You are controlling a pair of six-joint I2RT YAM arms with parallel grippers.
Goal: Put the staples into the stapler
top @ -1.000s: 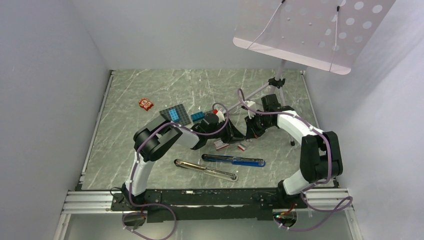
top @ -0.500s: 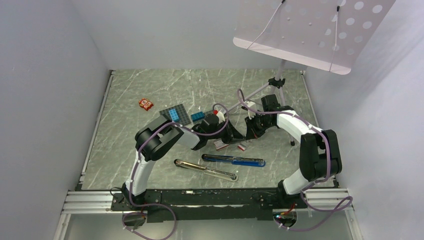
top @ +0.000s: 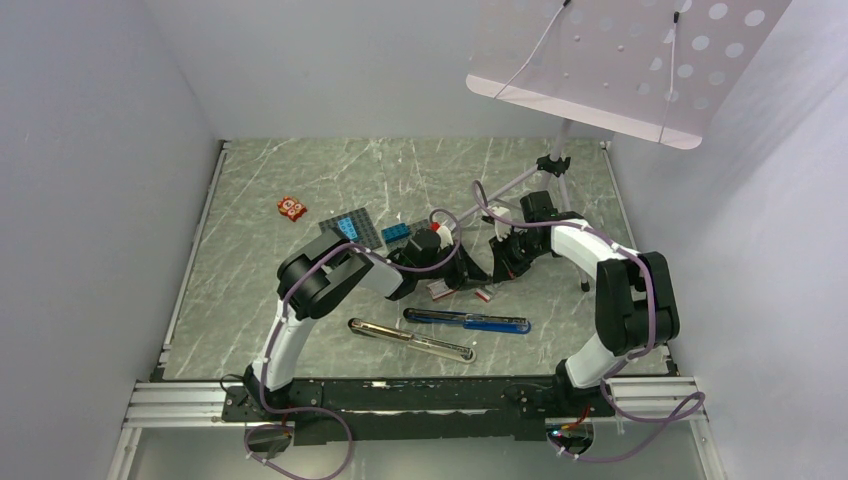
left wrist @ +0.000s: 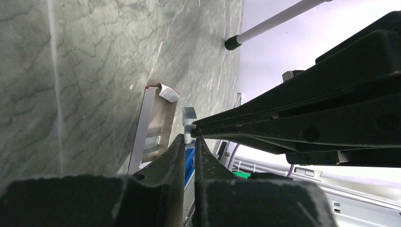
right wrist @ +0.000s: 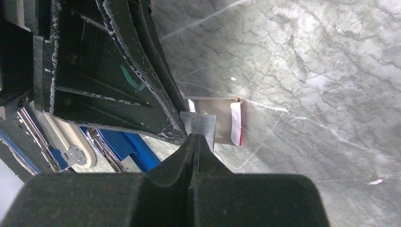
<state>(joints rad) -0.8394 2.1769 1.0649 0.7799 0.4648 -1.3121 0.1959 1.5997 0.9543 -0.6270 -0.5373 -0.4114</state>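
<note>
Both grippers meet over the middle of the table. A short silver strip of staples [right wrist: 198, 124] stands on edge between them. My right gripper [right wrist: 195, 136] is shut on it from above. My left gripper [left wrist: 189, 138] is shut on the strip's [left wrist: 188, 117] other end, its black fingers [right wrist: 156, 99] reaching in from the left. Under them lies the grey staple tray [right wrist: 218, 111] with a white-and-red end. The white staple box [top: 438, 289] and the tray [top: 484, 293] lie apart on the table. The blue stapler [top: 467, 321] lies nearer the arm bases.
A long silver-and-gold bar [top: 411, 340] lies beside the blue stapler. An orange-red tile [top: 292, 208], a dark plate with blue bricks [top: 352, 228] and a blue brick [top: 395, 232] sit at the back left. A stand's legs [top: 560, 170] spread behind the right arm.
My left gripper has closed its jaws and edged right, up to the right gripper. The right gripper has stayed shut and hardly moved.
</note>
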